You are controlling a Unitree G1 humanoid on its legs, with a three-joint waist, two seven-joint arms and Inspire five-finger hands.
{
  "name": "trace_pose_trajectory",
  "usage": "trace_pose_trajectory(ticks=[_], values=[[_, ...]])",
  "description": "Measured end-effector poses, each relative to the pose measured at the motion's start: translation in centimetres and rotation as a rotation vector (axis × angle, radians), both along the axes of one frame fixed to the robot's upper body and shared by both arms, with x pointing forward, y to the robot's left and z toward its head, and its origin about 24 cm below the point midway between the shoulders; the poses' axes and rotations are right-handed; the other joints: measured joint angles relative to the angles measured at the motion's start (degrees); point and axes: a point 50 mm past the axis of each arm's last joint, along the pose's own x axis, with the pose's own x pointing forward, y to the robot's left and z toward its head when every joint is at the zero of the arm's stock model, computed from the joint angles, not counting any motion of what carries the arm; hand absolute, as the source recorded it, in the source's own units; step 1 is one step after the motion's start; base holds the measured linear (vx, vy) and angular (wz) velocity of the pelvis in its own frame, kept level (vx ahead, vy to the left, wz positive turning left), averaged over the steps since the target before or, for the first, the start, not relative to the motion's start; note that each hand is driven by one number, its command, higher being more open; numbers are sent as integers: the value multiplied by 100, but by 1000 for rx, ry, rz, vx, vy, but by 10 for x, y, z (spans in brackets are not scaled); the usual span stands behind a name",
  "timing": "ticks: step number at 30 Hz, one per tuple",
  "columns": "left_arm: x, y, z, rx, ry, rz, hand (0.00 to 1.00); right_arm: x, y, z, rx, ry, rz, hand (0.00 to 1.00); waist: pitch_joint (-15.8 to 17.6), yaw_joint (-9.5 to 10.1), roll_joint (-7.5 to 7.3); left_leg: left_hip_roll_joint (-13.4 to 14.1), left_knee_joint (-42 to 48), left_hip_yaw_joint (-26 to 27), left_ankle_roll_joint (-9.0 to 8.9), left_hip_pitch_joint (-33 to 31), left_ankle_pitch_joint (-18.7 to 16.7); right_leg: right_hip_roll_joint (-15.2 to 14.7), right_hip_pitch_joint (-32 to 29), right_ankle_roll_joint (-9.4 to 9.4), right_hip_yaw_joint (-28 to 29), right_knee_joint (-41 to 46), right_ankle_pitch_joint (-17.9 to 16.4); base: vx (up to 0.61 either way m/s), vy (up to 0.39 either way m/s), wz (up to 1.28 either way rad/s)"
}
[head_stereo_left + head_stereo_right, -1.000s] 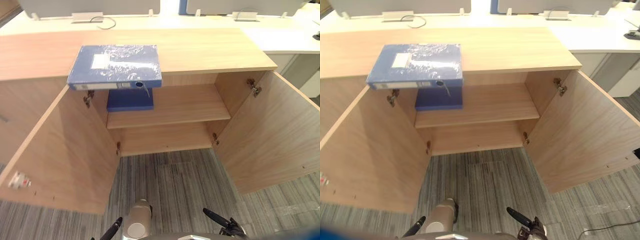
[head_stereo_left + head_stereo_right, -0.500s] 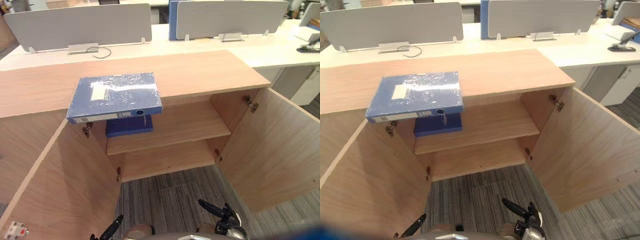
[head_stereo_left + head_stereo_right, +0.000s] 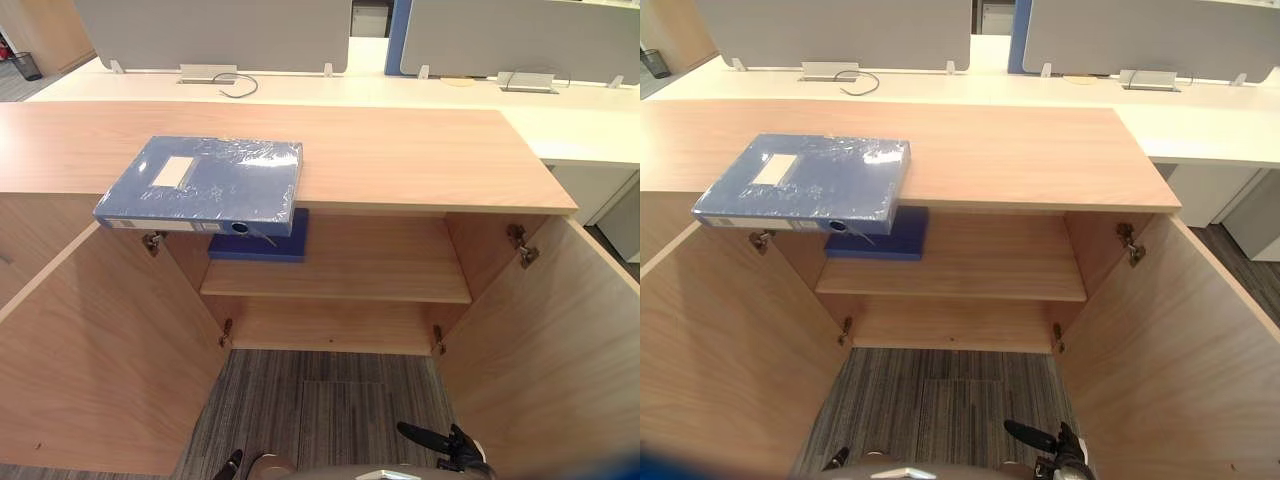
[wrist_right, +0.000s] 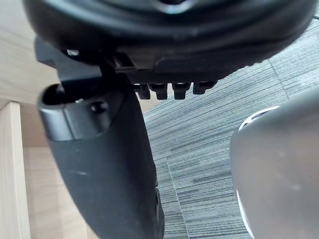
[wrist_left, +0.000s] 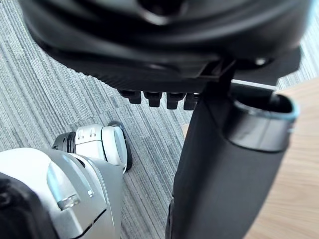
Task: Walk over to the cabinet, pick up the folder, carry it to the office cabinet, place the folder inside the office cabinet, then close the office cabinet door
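— Folder (image 3: 205,183): where does it lie?
— Flat on the top of the office cabinet (image 3: 420,150), towards the left. It is blue, wrapped in clear film, with a white label on its cover. Its near edge juts a little past the cabinet's front edge, above the left door (image 3: 100,370).
— And the cabinet itself?
— Light wood, with both doors swung wide open towards the near side; the right door (image 3: 560,370) stands at the right. Grey striped carpet (image 3: 330,400) runs between them. On the far side a white desk (image 3: 580,120) with grey dividers (image 3: 210,30) stands against it.
— Anything inside?
— One shelf (image 3: 370,270). At its left end another blue folder (image 3: 262,245) lies flat, just under the overhanging one.
— The hands?
— Both hang low on the near side, well apart from the folder. The left hand (image 5: 149,50) is over the carpet, its fingers loose and its thumb straight, grasping nothing. The right hand (image 4: 164,30) is also slack and empty, a finger stretched out above the carpet.
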Motion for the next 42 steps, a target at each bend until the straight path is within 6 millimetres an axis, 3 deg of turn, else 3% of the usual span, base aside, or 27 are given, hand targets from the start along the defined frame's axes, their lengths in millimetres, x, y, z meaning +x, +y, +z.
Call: trace_pose_trajectory(ticks=[5, 6, 8, 11, 14, 21, 27, 33, 42], values=[[44, 5, 15, 72, -145, -137, 100, -6, 2, -1, -3, 16, -14, 100, 91, 6, -52, -116, 772, 394, -38, -497, 217, -86, 516, -42, -612, -418, 55, 60, -62, 63], [60, 5, 24, 100, -216, -194, 100, -3, 1, -1, -4, 7, -17, 100, 98, 8, -23, -88, 469, 702, 49, -414, 359, -85, 548, -56, -677, -550, 134, 3, 1, 24], [72, 6, 32, 117, -281, -224, 100, 2, -1, 1, -5, -10, -33, 100, 143, 2, 56, -60, 61, 858, 74, -258, 490, -61, 556, -57, -677, -697, 251, -7, 46, 5], [89, 9, 47, 144, -386, -238, 100, 1, -7, 3, -15, -19, -49, 100, 153, -7, 181, -84, -485, 860, 114, -65, 554, -73, 544, -2, -696, -847, 379, -30, 81, 5], [103, 14, 65, 188, -487, -244, 100, -4, -3, 1, -7, -4, -42, 100, 112, -2, 99, -171, -911, 879, 146, 24, 700, -150, 559, 85, -763, -1050, 529, -40, 108, 11], [106, 20, 97, 195, -685, -122, 100, -6, 3, 2, -10, -7, 37, 100, -11, 21, 19, -260, -1105, 1104, 211, 181, 772, -243, 665, 189, -637, -1380, 755, -13, 65, -11], [128, 11, 135, 307, -817, -229, 100, -11, 3, 1, -21, 10, 71, 100, -195, 32, 39, -253, -1106, 1160, 213, 183, 771, -232, 669, 193, -610, -1440, 770, 6, 4, -2], [138, 15, 182, 740, -748, -418, 100, -16, 6, 0, -21, 26, 98, 100, -360, 37, -1, -207, -1149, 1211, 212, 226, 771, -140, 770, 168, -592, -1655, 851, 2, 0, -2], [140, 20, 211, 1168, -563, -441, 100, -20, 8, -2, -54, 58, 132, 100, -535, 37, -16, -148, -1208, 1409, 196, 307, 759, -37, 837, 146, -403, -1963, 1036, 4, 12, -11]])
